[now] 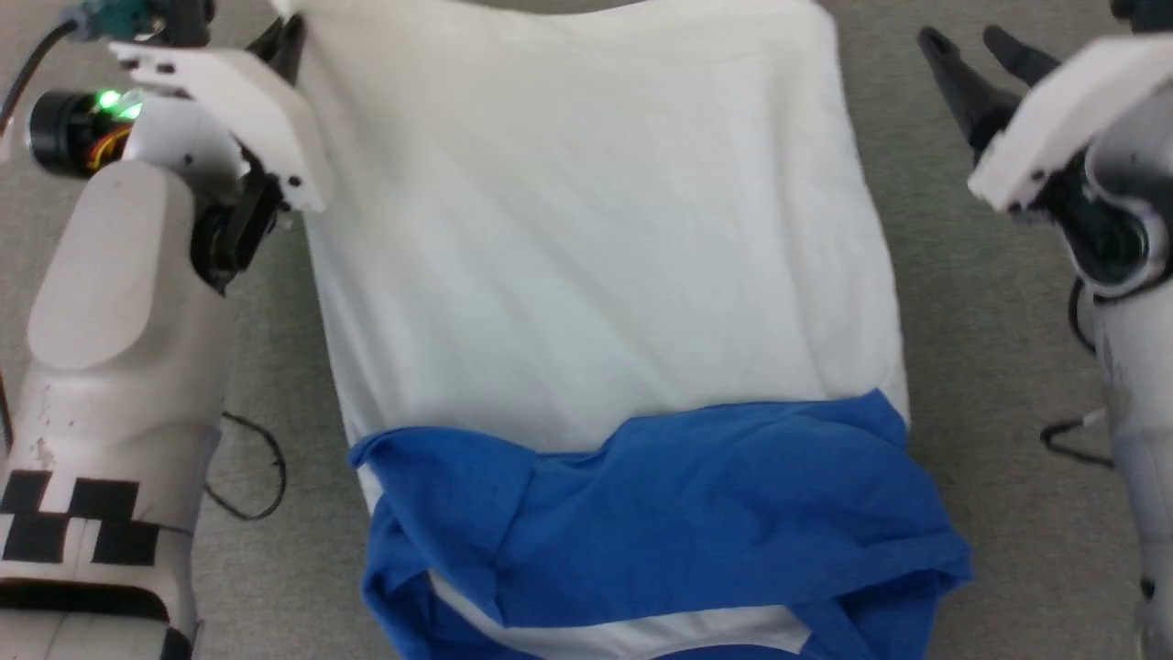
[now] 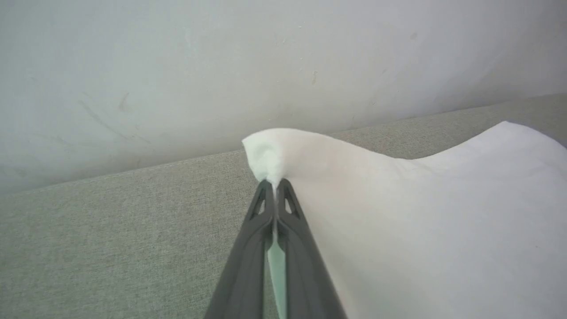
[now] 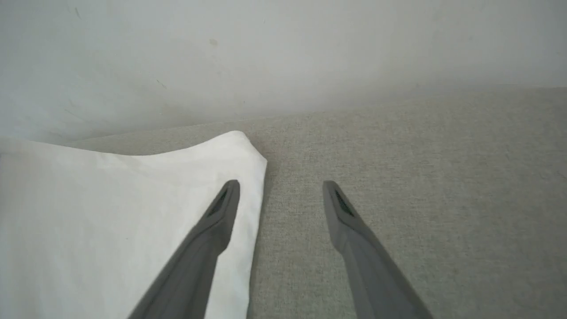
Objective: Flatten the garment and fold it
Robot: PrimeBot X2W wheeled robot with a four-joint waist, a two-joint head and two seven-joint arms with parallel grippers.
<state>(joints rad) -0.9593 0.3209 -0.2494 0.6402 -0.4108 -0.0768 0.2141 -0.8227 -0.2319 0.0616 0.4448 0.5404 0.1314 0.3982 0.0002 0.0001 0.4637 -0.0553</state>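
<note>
Across the grey woven surface (image 1: 990,367) that runs back to a pale scuffed wall (image 2: 221,66), the garment (image 1: 596,257) lies spread between the two arms. Its white body covers the middle and far part of the head view. Its blue sleeves (image 1: 687,513) are folded across the near end in a rumpled band, with a strip of white showing beneath them.

The left forearm (image 1: 110,321), pale with black squares near its base, reaches up the left side, and a green light (image 1: 110,99) glows at its wrist. The left hand (image 1: 279,46) sits at the garment's far left corner. In the left wrist view this hand (image 2: 275,184) is closed, pinching the white cloth (image 2: 443,230), and the corner bunches into a small peak just past the fingertips.

The right hand (image 1: 962,41) is at the far right, just beside the garment's edge, with its dark fingers spread wide and nothing between them. In the right wrist view one finger of this hand (image 3: 281,184) lies over the white corner (image 3: 110,212) and the other over bare grey surface; whether either touches cannot be told.

A thin dark cable (image 1: 261,467) loops on the surface beside the left arm.
</note>
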